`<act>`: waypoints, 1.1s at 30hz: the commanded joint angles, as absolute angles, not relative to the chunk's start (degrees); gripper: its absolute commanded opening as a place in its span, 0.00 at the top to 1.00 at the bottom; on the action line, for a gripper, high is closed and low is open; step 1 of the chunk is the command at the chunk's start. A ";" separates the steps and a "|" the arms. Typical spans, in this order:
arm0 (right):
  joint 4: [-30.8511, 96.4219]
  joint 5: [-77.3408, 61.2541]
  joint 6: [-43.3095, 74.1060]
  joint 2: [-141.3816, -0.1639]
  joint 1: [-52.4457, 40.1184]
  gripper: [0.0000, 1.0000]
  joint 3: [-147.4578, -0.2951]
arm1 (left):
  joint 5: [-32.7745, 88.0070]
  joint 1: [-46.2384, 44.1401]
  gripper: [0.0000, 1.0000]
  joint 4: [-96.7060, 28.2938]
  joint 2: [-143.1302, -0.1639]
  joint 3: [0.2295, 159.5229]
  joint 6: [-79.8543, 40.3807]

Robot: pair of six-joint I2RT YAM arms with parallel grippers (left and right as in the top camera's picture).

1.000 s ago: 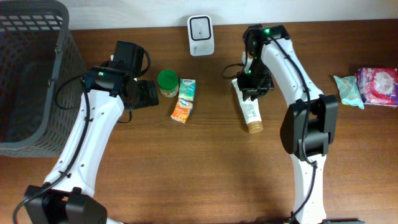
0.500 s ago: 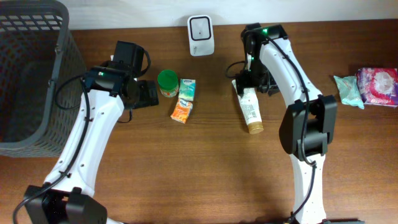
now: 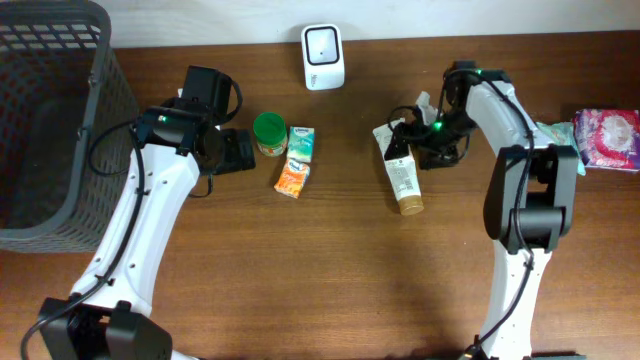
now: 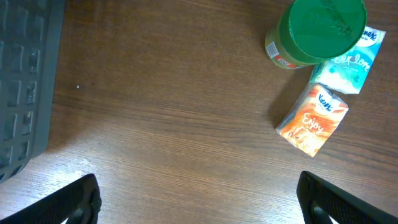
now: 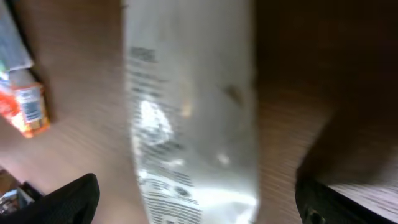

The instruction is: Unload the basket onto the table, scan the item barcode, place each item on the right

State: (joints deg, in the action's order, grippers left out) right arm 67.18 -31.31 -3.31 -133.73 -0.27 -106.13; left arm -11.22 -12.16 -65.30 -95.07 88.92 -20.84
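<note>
A white tube with a gold cap lies flat on the wooden table, cap toward the front. My right gripper hovers at the tube's upper end, open, gripping nothing. The right wrist view is blurred: the tube fills the middle, and the open right gripper has its dark fingers far apart on either side. A white scanner stands at the back edge. My left gripper is open beside a green-lidded jar; the left wrist view shows the open left gripper over bare wood.
A teal tissue pack and an orange pack lie next to the jar. A dark basket fills the left side. A teal packet and a pink packet lie at the far right.
The right gripper has opened. Its arm swung out to the right. The tube still rests on the table. The left arm has not moved.
</note>
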 commanded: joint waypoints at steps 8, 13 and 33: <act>62.17 -32.36 1.13 -135.48 -2.90 0.96 -102.17 | -11.84 -12.32 0.01 -65.23 -94.91 89.01 -21.41; 71.00 -29.23 1.13 -135.26 -3.11 0.96 -114.39 | -11.84 -12.32 0.01 -65.23 -94.91 89.01 -21.41; 75.72 24.93 28.95 -135.33 -24.23 0.42 -119.13 | -11.81 -12.32 0.01 -65.23 -94.91 89.01 -21.41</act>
